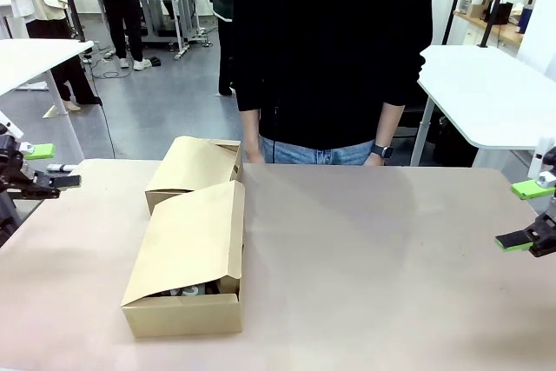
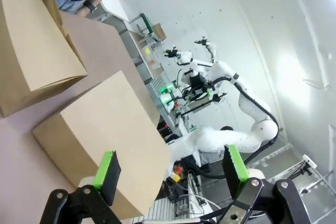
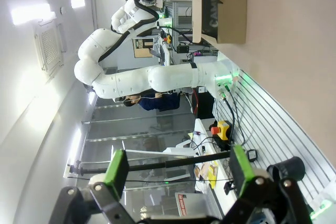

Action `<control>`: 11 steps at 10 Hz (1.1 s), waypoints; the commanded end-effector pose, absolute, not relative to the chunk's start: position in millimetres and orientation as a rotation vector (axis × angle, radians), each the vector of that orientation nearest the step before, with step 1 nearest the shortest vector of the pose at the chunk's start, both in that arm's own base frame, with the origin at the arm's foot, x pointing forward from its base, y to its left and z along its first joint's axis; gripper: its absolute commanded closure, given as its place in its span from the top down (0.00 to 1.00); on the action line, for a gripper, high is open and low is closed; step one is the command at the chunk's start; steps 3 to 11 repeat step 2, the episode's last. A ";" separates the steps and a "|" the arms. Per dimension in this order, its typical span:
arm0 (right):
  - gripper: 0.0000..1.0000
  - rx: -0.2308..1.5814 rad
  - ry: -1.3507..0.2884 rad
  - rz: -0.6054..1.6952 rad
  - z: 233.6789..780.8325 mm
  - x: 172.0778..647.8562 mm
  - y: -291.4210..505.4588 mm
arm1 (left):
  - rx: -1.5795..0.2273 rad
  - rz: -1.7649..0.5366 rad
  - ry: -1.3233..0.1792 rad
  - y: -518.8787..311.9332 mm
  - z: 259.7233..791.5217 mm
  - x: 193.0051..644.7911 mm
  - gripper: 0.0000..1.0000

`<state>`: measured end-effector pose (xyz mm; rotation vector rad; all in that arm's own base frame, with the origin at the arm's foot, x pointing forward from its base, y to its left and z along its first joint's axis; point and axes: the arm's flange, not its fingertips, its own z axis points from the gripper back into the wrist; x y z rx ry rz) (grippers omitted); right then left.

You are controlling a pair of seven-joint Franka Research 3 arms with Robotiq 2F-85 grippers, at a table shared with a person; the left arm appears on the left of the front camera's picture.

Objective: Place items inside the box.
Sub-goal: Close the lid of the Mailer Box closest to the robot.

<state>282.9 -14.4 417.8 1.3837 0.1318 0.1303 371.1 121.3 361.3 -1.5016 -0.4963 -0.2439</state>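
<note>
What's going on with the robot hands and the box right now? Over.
Left gripper open, empty, at table's left edge. Right gripper open, empty, at right edge. Box flap nearly down, items barely visible inside. Nothing in the way.

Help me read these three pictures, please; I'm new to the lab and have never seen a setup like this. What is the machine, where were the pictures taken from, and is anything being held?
The machine is two white robot arms at a beige table, each ending in black jaws with green pads. The front picture looks across the table at a person in a black top standing at the far side. The left gripper comes in at the left edge and the right gripper at the right edge.

The other two pictures come from cameras on the wrists, looking along each arm's own jaws, so the room appears tilted. The left gripper and the right gripper both stand open and hold nothing.

On the table lie two brown cardboard boxes. The nearer box has its lid almost down, with small things just visible inside. The farther box sits behind it.
</note>
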 end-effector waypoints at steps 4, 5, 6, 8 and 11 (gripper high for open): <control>1.00 1.403 0.138 0.107 424.1 283.1 -13.1 | -1.468 -0.289 -0.503 115.6 364.4 370.7 1.00; 1.00 1.403 0.138 0.107 424.1 283.1 -13.1 | -1.468 -0.289 -0.503 115.6 364.4 370.7 1.00; 1.00 1.403 0.138 0.107 424.1 283.1 -13.1 | -1.468 -0.289 -0.503 115.6 364.4 370.7 1.00; 1.00 1.403 0.138 0.107 424.1 283.1 -13.1 | -1.468 -0.289 -0.503 115.6 364.4 370.7 1.00; 1.00 1.403 0.138 0.107 424.1 283.1 -13.1 | -1.468 -0.289 -0.503 115.6 364.4 370.7 1.00</control>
